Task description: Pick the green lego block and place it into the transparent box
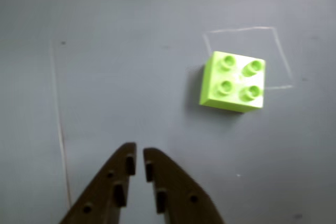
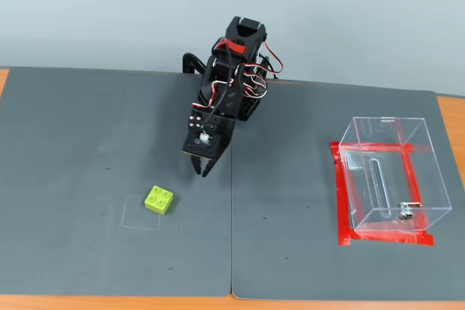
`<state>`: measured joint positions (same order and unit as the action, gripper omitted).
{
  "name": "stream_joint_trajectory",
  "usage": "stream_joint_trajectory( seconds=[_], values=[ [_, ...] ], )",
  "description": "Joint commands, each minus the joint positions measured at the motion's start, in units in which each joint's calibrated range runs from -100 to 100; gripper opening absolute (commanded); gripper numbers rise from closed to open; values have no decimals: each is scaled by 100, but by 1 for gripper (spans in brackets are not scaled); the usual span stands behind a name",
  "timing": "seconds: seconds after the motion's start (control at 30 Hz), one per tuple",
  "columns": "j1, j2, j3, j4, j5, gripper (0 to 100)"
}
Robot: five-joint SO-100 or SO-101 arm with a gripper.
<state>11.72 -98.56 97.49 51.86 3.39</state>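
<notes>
Your gripper [image 1: 139, 160] hangs above the grey mat [image 2: 87, 128] with its jaws nearly closed, only a thin gap between the tips, grasping nothing; the wrist view cuts off everything behind the fingers. The green lego block [image 2: 159, 200] lies apart from it toward the mat's front edge, its 4 studs up, overlapping a faint chalk square [image 1: 278, 51]. The transparent box [image 2: 392, 179] stands empty near the right edge on red tape [image 2: 341, 201].

Close downward wrist view; high frontal fixed view
</notes>
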Motion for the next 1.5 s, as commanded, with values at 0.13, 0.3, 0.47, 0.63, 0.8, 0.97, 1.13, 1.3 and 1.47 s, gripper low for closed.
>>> stream_joint_trajectory(
  seconds=[0.13,0.3,0.47,0.63,0.8,0.97,1.13,1.3,1.47],
  values=[
    [548,-60,-680,22,-9,2],
    [1100,-60,-1142,195,33,2],
    [1689,8,-1395,569,38,2],
    [1786,25,-1404,569,38,2],
    [1794,678,-1576,491,33,3],
    [1734,2043,-1974,91,38,16],
    [1726,3111,-2679,-265,38,23],
    [1592,3934,-3195,-638,38,25],
    [1107,4680,-3249,-1402,38,30]
  ],
)
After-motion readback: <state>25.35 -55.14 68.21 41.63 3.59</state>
